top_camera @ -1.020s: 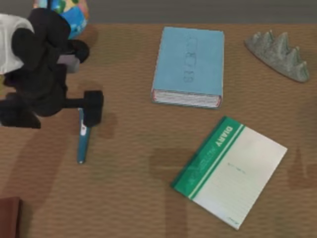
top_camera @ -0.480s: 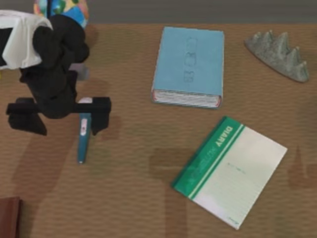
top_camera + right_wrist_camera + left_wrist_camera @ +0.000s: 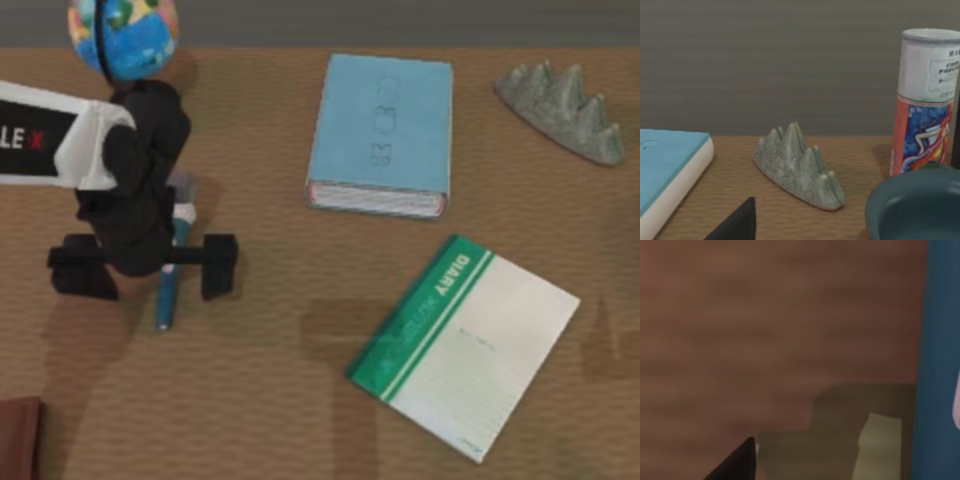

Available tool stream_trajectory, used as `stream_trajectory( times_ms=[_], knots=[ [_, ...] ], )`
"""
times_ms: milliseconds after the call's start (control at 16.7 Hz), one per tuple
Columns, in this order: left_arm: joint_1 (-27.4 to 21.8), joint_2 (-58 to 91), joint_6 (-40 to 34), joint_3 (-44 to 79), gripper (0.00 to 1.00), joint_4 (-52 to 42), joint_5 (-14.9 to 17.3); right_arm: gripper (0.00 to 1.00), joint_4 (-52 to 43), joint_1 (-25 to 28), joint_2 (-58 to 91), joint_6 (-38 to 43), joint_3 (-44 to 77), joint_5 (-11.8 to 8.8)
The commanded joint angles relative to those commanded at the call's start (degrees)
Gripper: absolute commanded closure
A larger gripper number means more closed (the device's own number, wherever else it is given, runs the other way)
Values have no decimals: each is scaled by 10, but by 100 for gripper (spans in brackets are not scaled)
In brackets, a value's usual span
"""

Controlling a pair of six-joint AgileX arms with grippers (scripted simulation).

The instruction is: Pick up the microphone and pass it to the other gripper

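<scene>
Straddling the microphone [image 3: 167, 290] near the surface's left edge, the left tool [image 3: 145, 265] stands spread; closing squarely on the slim handle should prevent slipping.

Left arm [image 3: 110, 170]: bulky black body, white segment with lettering, 2 black jaws.

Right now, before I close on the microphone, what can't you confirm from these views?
- Microphone head: top view, partly hidden under the left end effector.
- Contact between fingers and handle: top view blocked by the arm; the left wrist view shows only a blue edge.
- Right end effector: outside the top view.
</scene>
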Motion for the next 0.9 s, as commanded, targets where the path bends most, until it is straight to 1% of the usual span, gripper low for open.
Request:
stream_trajectory(
  times_ms=[180, 420, 900],
  knots=[
    [1, 32, 1, -18, 0, 44, 0, 0, 0, 0, 0, 0, 0, 0],
    [1, 34, 1, -19, 0, 47, 0, 0, 0, 0, 0, 0, 0, 0],
    [1, 34, 1, -19, 60, 47, 0, 0, 0, 0, 0, 0, 0, 0]
  ],
)
